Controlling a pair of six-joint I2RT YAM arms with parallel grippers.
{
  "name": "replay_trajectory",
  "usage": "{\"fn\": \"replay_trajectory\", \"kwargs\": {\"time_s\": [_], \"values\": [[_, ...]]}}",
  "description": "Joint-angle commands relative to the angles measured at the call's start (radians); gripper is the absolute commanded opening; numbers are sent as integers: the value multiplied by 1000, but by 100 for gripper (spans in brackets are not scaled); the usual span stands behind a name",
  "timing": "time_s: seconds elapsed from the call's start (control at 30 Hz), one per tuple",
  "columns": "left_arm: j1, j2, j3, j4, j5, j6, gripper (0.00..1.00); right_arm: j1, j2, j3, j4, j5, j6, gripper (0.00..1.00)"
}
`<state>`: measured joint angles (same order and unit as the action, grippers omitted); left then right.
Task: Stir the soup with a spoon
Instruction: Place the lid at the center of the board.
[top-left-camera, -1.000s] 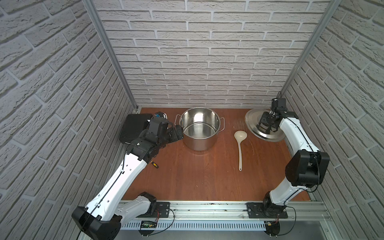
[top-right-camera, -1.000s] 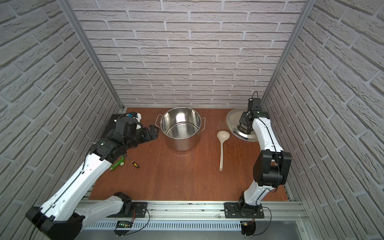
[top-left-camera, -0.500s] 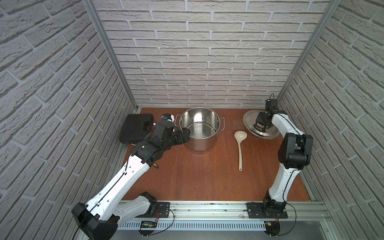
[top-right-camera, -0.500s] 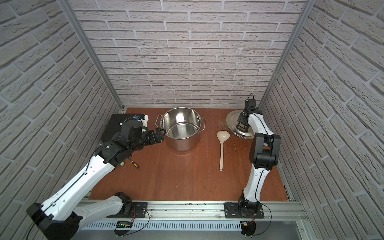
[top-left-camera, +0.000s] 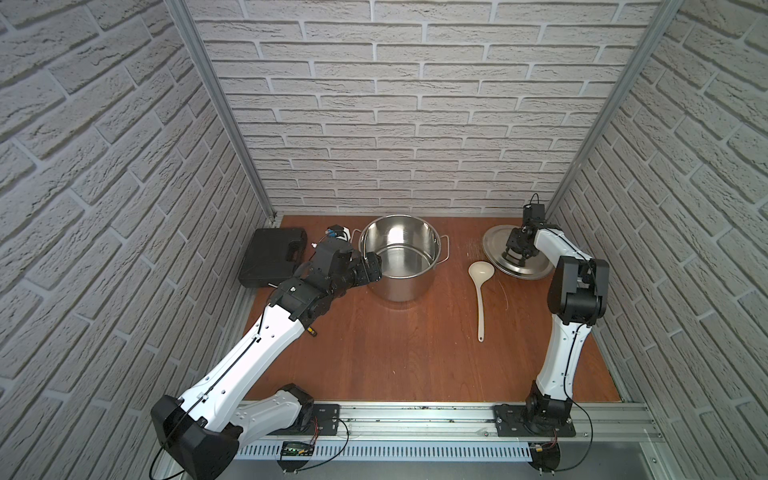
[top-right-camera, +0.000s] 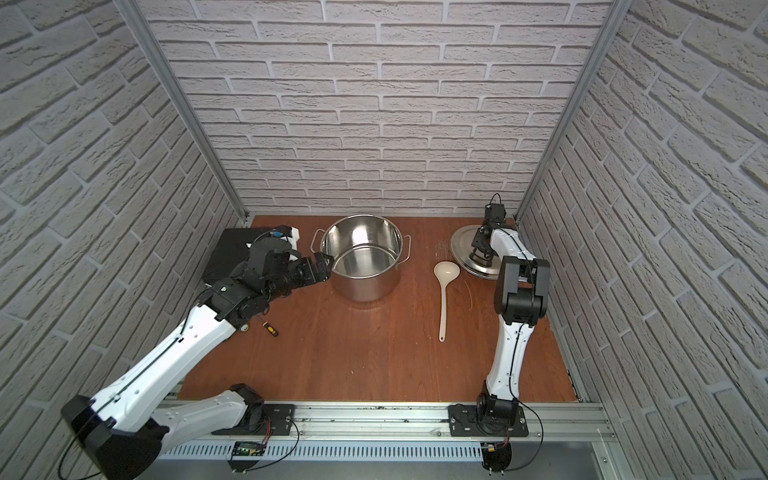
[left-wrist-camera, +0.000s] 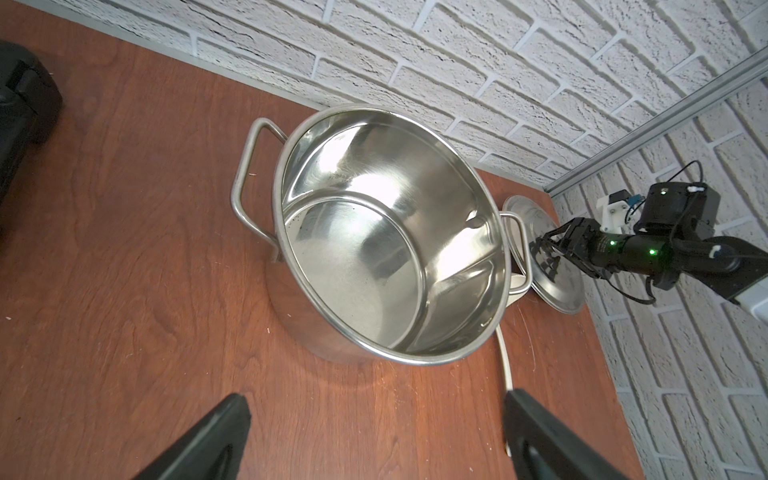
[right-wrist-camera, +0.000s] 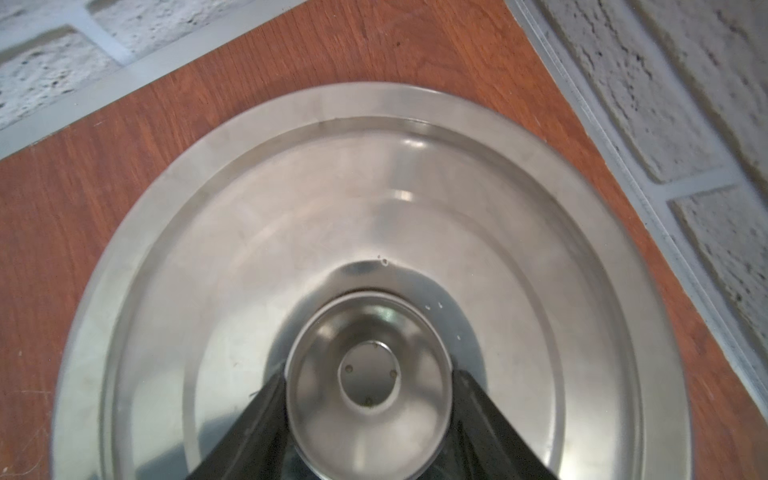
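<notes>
The right gripper (right-wrist-camera: 370, 376) holds the knob (right-wrist-camera: 368, 409) of the lid (top-left-camera: 496, 245), one finger on each side; the lid lies on the table (top-left-camera: 415, 357). The left gripper (top-left-camera: 372, 266) is wide open and empty, just beside the pot (top-left-camera: 399, 286). The spoon (top-left-camera: 480, 299) lies on the table between pot and lid, its bowl near the lid.

Brown wooden table (top-left-camera: 395, 365), pretty bare. Steel pot (top-left-camera: 399, 286) stands at the back middle, with a black case (top-left-camera: 270, 257) off to its left. A cream spoon (top-left-camera: 481, 291) lies flat to its right, bowl just beside the lid (top-left-camera: 496, 243) near the far right corner. Tiny screwdriver (top-right-camera: 269, 329) front-left of the pot.
</notes>
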<state>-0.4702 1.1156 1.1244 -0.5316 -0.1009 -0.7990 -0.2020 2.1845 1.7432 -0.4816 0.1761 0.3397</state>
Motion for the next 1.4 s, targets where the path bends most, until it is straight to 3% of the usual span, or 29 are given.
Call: {"fn": "replay_trajectory", "kwargs": {"time_s": [0.0, 0.27, 0.33, 0.4, 0.5, 0.7, 1.03, 1.17, 1.37], "values": [[-7, 10, 12, 77, -12, -12, 98, -5, 3, 1, 47, -6, -13, 3], [-10, 23, 9, 91, -14, -12, 98, -4, 13, -30, 22, -82, -3, 6], [-11, 23, 11, 91, -13, -12, 98, -5, 8, -43, 22, -101, 4, 20], [-13, 22, 11, 91, -14, -8, 98, -5, -5, -56, 20, -115, 8, 41], [-19, 9, -3, 101, -28, -5, 98, -5, -35, -61, -6, -121, 15, 62], [-21, -10, -33, 127, -58, 10, 98, -4, -138, -79, -63, -127, 47, 76], [-39, -7, -23, 123, -81, 77, 98, 26, -497, -313, -89, -169, 101, 80], [-70, -9, -38, 109, -95, 90, 98, 71, -660, -430, -140, -195, 137, 65], [-142, -29, -80, 105, -129, 95, 98, 227, -878, -621, -203, -193, 172, 53]]}}
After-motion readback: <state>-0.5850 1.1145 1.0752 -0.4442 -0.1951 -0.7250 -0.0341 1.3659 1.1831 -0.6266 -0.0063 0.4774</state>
